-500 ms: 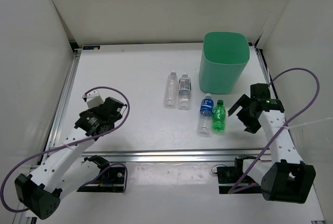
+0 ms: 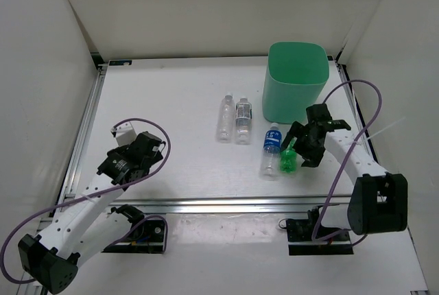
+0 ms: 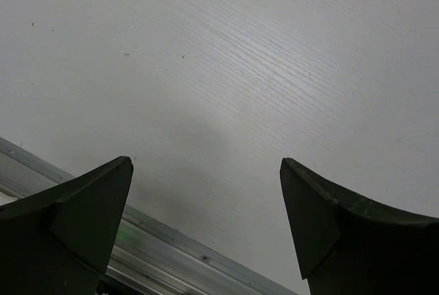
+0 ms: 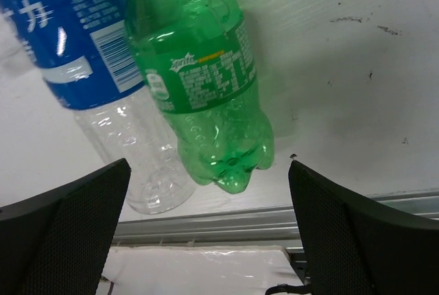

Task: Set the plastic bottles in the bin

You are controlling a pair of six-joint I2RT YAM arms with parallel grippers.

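Note:
The mint-green bin [image 2: 295, 79] stands at the back right. Two clear bottles [image 2: 224, 118] [image 2: 243, 121] lie side by side left of it. The blue-labelled bottle [image 2: 271, 149] and the green bottle [image 2: 288, 158] lie side by side in front of the bin. My right gripper [image 2: 298, 148] hovers over the green bottle, open and empty. In the right wrist view the green bottle [image 4: 206, 82] lies between the spread fingers of my right gripper [image 4: 209, 164], with the blue-labelled bottle [image 4: 89, 62] to its left. My left gripper [image 2: 130, 161] is open and empty over bare table at the left [image 3: 206, 161].
A metal rail [image 2: 226, 204] runs along the table's front edge and shows just below the bottles in the right wrist view [image 4: 206, 223]. White walls enclose the table on the left, back and right. Purple cables loop off both arms.
My right arm has swung left and forward, bringing its open gripper from right of the green bottle to over it. The left arm has shifted only slightly.

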